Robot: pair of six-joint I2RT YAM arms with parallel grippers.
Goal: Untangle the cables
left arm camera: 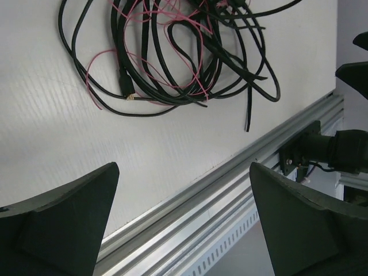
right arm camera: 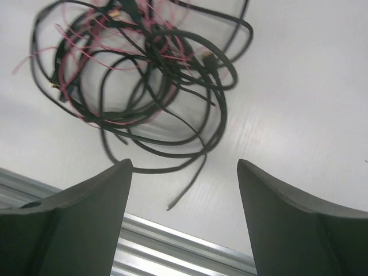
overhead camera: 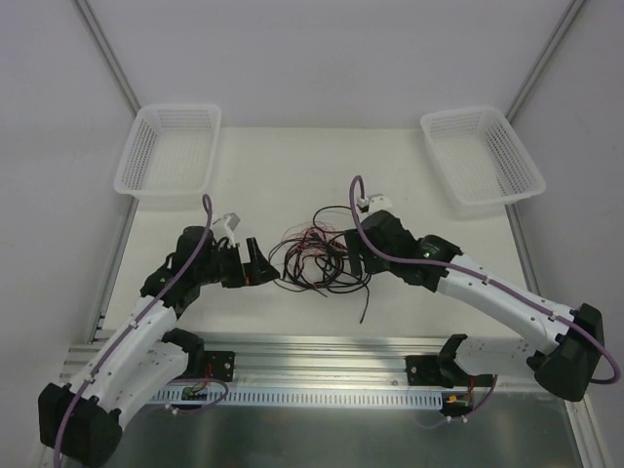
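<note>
Cables [overhead camera: 314, 255] lie bunched on the counter [overhead camera: 273, 185], stretched 9-to-3. Left gripper [overhead camera: 265, 267], spread and empty, sits at their 9 o'clock edge; right gripper [overhead camera: 355, 255], also spread and empty, at 3 o'clock, seemingly closer.

- cables [overhead camera: 317, 258]: black, smooth, slight gloss
- table [overhead camera: 292, 166]: white, matt, w/ fine ribbed texture
- rail [overhead camera: 322, 353]: bare metal, brushed, dull sheen
- baskets [overhead camera: 132, 156]: white plastic mesh

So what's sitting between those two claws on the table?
The tangled cables lie between the left gripper and right gripper, clearest in the top external view.
</note>
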